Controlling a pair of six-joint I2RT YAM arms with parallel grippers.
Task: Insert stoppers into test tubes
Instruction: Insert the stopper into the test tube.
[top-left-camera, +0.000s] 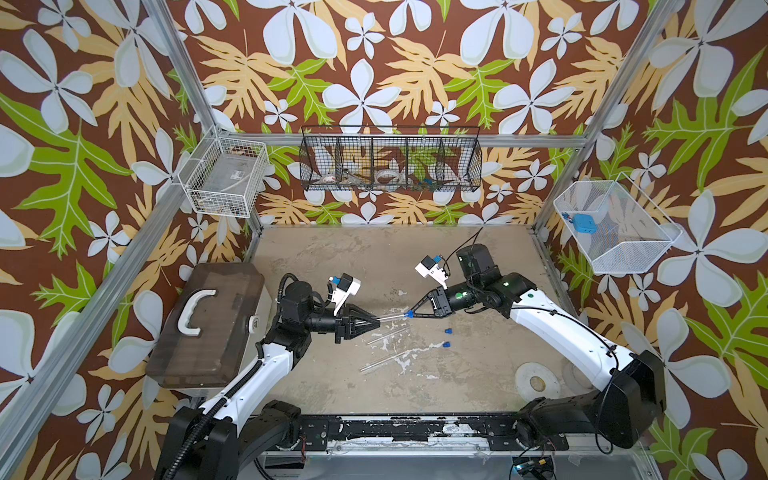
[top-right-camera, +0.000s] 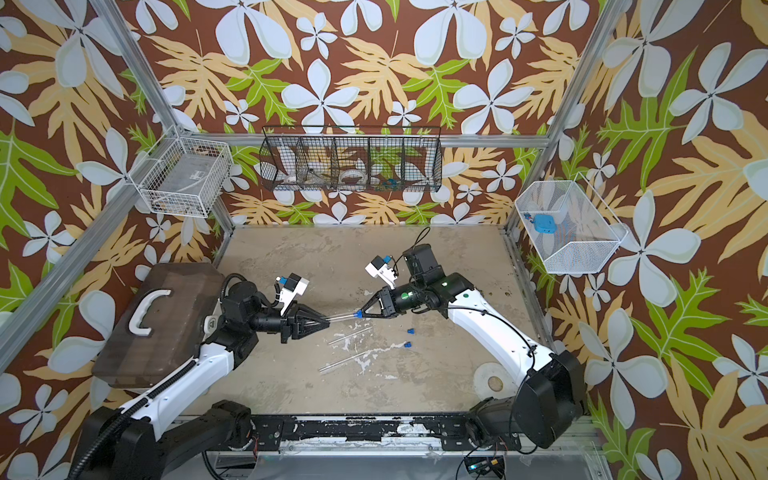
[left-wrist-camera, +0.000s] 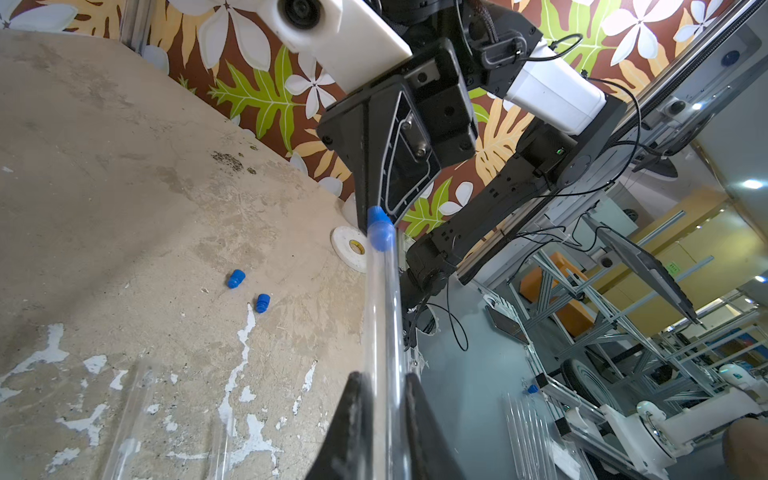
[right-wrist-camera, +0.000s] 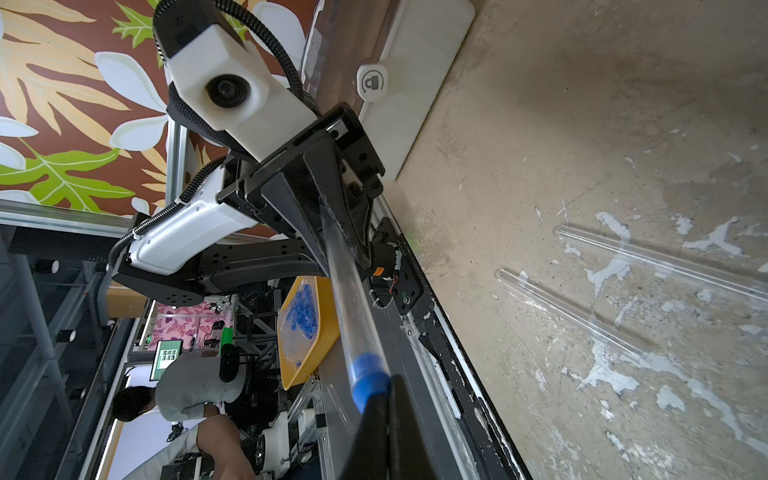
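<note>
Nearest the front edge of the desk (top-left-camera: 457, 395), a loose tube (top-left-camera: 380, 360) lies flat, with a second loose tube (top-left-camera: 388, 334) just beyond it. Neither is stoppered. Two loose stoppers (top-left-camera: 446, 344) rest on the desk to their right, near each other and apart from the tubes.

Beyond these, a third tube (top-left-camera: 392, 317) is held clear of the desk, roughly level. It is clamped near one end by the left gripper (top-left-camera: 376, 321), whose jaws are closed tight on it. At its other end, a stopper (left-wrist-camera: 380, 232) is pressed by the tips of the empty, fully closed right gripper (top-left-camera: 411, 313). In the left wrist view its narrow part is seen inside the tube's mouth. Whether its head meets the rim cannot be told.

The step in hand is judged to be seating this stopper.

- The push should be directed straight along the tube's axis.
- The tube should be gripped firmly so that it does not slide back.
- Sideways load should be avoided, since a thin tube is likely to crack.
- The push on the stopper should end only once it is seated.
</note>
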